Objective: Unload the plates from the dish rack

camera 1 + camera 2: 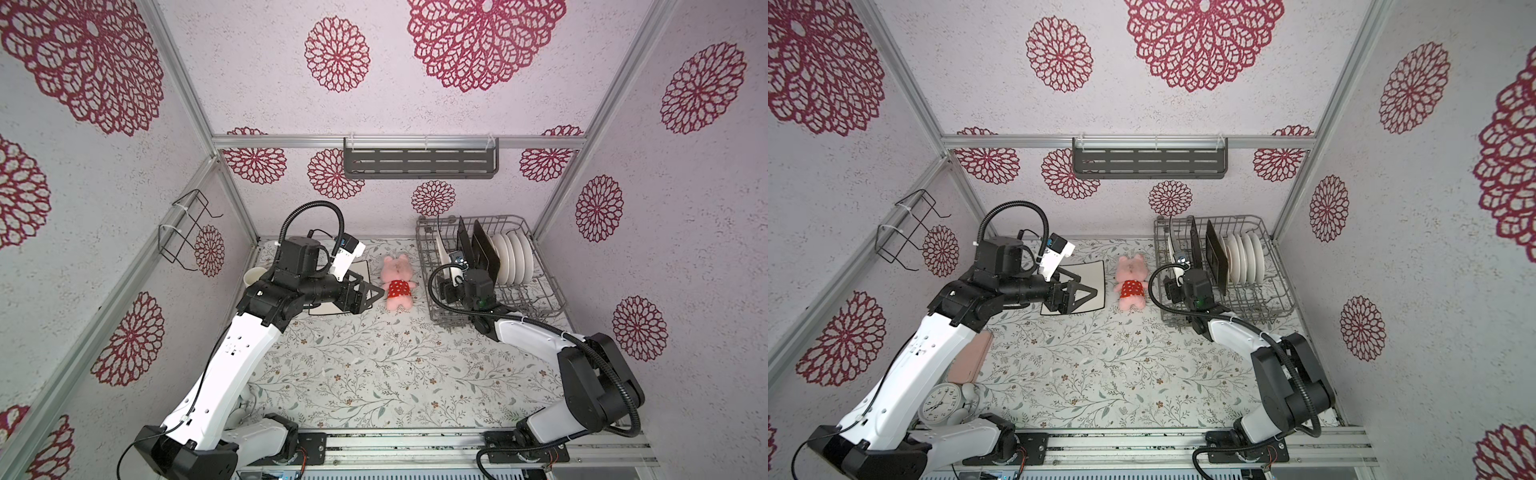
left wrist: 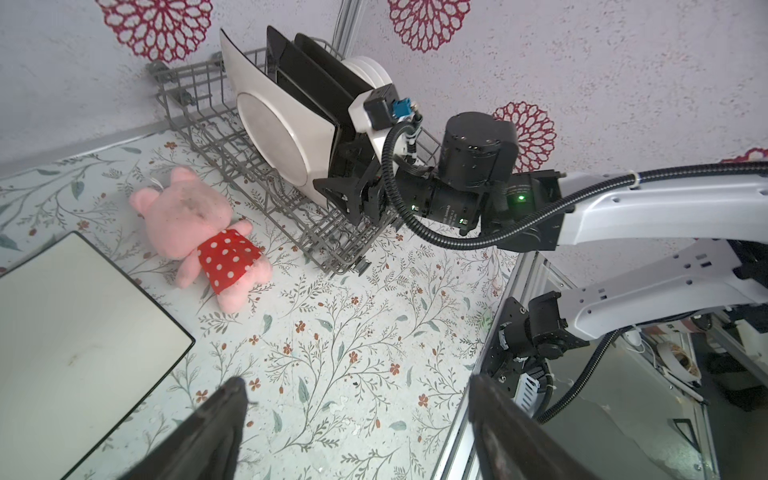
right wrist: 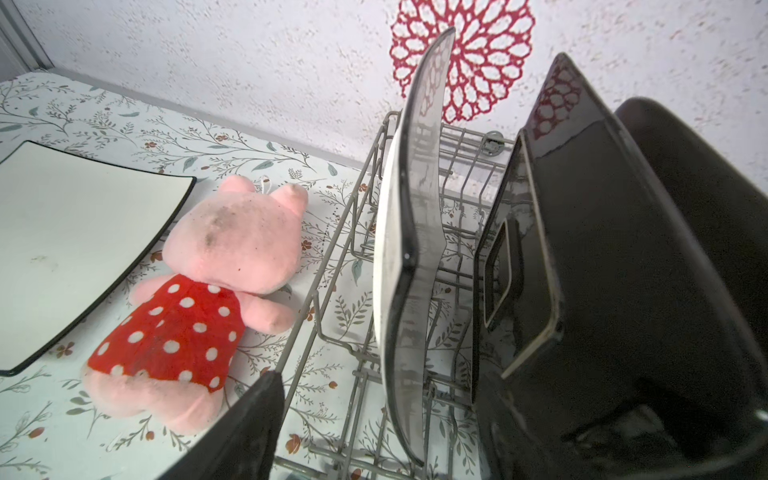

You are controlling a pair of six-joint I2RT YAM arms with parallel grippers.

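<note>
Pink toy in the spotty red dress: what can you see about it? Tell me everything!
The pink toy is a soft, fuzzy plush with two small ears, stubby arms and legs, and a red dress with white dots. Grey smudges dirty its head. It lies flat, seemingly face down, on the flowery tablecloth, between the flat cream plate and the dish rack.

Counter [image 1: 374,374]: pale covering with a leaf-and-flower print. Pink plush toy [image 1: 397,286] in a red, white-dotted dress lies flat at mid-counter, head toward the back wall, with grey smudges on the head. Dark grey slotted shelf [image 1: 419,163] hangs on the back-wall rail. Thin black wire holder [image 1: 187,228] is tied to the left-wall rail. White mug [image 1: 254,277] at the far-left counter edge, partly hidden. In a top view: white alarm clock [image 1: 941,403] near the front-left corner, flat pink item [image 1: 971,357] just behind it, kind unclear.
</note>
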